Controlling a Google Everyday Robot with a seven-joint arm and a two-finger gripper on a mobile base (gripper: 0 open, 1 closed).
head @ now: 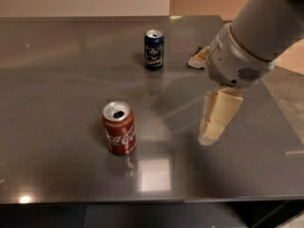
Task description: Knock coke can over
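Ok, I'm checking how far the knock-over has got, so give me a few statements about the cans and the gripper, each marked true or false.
1. The coke can stands upright on the table. True.
2. The gripper touches the coke can. False: it hangs over the table to the can's right in the view, apart from it.
3. The dark blue can lies on its side. False: it stands upright, farther back than the coke can.
4. The coke can's top has been opened. True.
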